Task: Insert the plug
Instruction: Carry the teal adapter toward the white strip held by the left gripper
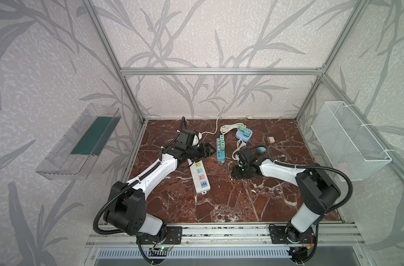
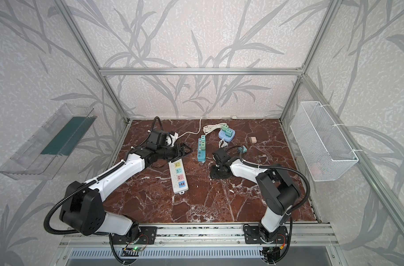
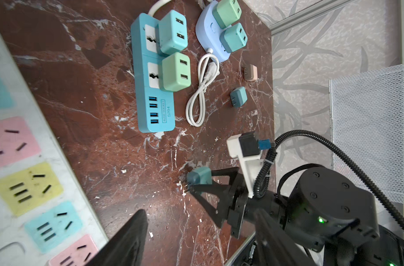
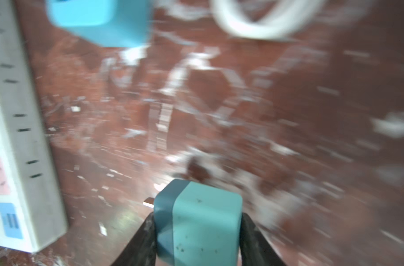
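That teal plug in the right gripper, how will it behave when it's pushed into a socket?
The teal plug looks like hard moulded plastic, so it should not bend. Its smooth faces and rounded corners might let it twist or slip in the right gripper under a push. Being small, it is probably light.

Through my left wrist camera I can read one label. It sits on the blue power strip [image 3: 153,76], beside its four USB ports [image 3: 153,110]: a small boxed line, "4USB SOCKET", with "S204" next to it, running along the strip. On the white power strip [image 4: 23,138], my right wrist camera shows a blue sticker [image 4: 10,220] with dark lines, too blurred to read.
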Tool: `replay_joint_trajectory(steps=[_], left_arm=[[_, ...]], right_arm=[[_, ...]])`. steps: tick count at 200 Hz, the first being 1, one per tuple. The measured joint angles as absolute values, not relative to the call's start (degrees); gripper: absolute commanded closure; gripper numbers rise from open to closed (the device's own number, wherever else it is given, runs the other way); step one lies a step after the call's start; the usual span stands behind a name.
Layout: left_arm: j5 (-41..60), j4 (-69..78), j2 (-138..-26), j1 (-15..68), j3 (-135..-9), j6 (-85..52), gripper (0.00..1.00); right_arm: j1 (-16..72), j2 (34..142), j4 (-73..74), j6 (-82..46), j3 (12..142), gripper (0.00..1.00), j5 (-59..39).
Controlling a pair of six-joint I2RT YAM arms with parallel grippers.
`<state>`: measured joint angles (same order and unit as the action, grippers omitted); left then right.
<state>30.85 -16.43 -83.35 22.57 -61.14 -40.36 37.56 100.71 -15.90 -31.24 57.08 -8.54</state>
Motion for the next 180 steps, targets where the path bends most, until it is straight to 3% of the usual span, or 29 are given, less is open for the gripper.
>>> replay_joint_trajectory(steps=[34, 71, 83, 111, 136, 154, 180], left_arm=[[27.9, -17.3, -83.3, 22.5, -61.1, -36.6, 0.25], [24.8, -18.1, -83.3, 22.5, -61.1, -32.9, 0.24], [23.5, -18.4, -83.3, 22.5, -61.1, -32.0, 0.20], [20.6, -19.2, -83.2, 22.7, -61.3, -29.8, 0.01], [18.0, -21.5, -83.2, 23.4, -63.2, -26.5, 0.01], [16.2, -22.7, -83.2, 24.8, -65.2, -23.5, 0.12], [11.0, -23.8, -83.3, 29.1, -67.0, -16.4, 0.19]], right_arm=[[41.9, 105.2, -13.0, -29.4, 61.1, 0.57, -11.3], [41.8, 105.7, -14.6, -25.4, 62.2, 0.35, -14.1], [41.8, 105.5, -15.0, -24.4, 62.2, 0.30, -14.5], [41.6, 104.0, -17.7, -22.4, 62.0, 0.28, -14.6], [40.3, 98.7, -19.6, -21.5, 60.0, 0.28, -14.0], [38.7, 92.3, -19.9, -21.2, 57.4, 0.28, -12.4], [36.6, 82.7, -19.6, -20.5, 52.4, 0.25, -6.7]])
